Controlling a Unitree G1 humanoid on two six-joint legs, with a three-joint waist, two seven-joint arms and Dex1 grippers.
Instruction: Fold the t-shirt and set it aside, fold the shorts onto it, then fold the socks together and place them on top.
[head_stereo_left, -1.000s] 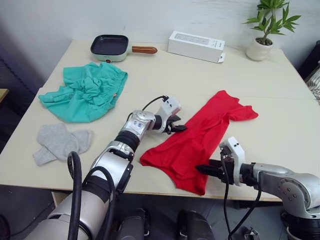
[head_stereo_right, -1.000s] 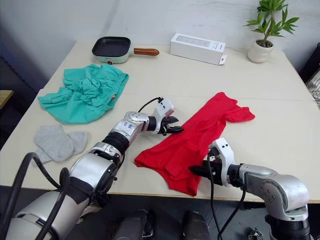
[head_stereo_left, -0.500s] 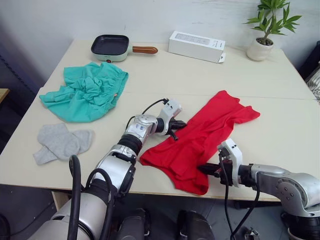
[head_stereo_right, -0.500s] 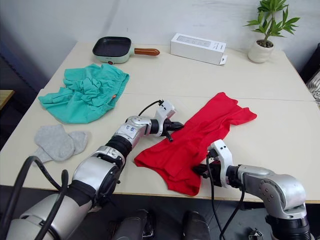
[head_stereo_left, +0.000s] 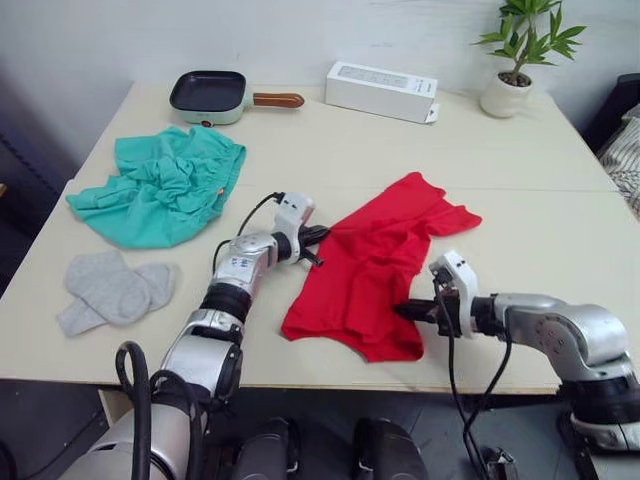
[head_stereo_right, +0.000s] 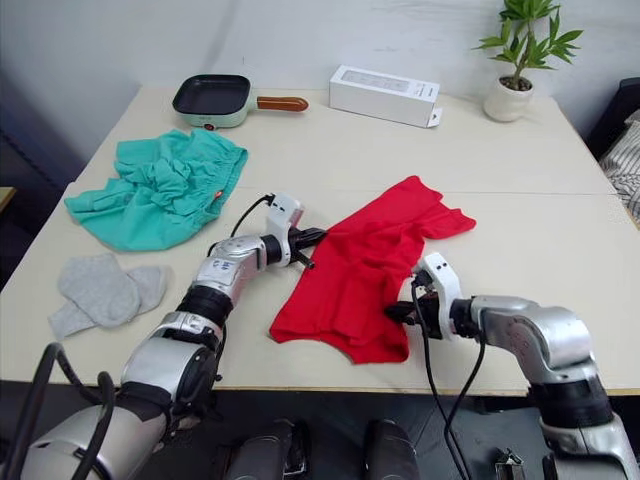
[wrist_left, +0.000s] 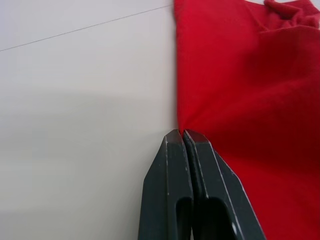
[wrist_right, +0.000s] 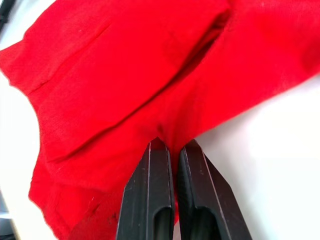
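The red t-shirt (head_stereo_left: 375, 262) lies crumpled lengthwise on the table's near middle. My left gripper (head_stereo_left: 318, 240) is shut on its left edge; the wrist view shows the black fingers (wrist_left: 175, 165) pinching the red cloth (wrist_left: 240, 85). My right gripper (head_stereo_left: 408, 310) is shut on the t-shirt's right near edge, and red fabric (wrist_right: 125, 90) bunches at its fingertips (wrist_right: 160, 165). The teal shorts (head_stereo_left: 160, 185) lie rumpled at the far left. The grey socks (head_stereo_left: 110, 290) rest at the near left, one overlapping the other.
At the back of the table (head_stereo_left: 330, 150) stand a mint frying pan (head_stereo_left: 210, 93) with a wooden handle, a white box (head_stereo_left: 380, 90) and a potted plant (head_stereo_left: 510, 70). The table's front edge runs just beyond the t-shirt's near hem.
Both grippers have shifted the t-shirt leftward and spread it slightly wider. The right gripper moved slightly at the right edge. The camera has also shifted.
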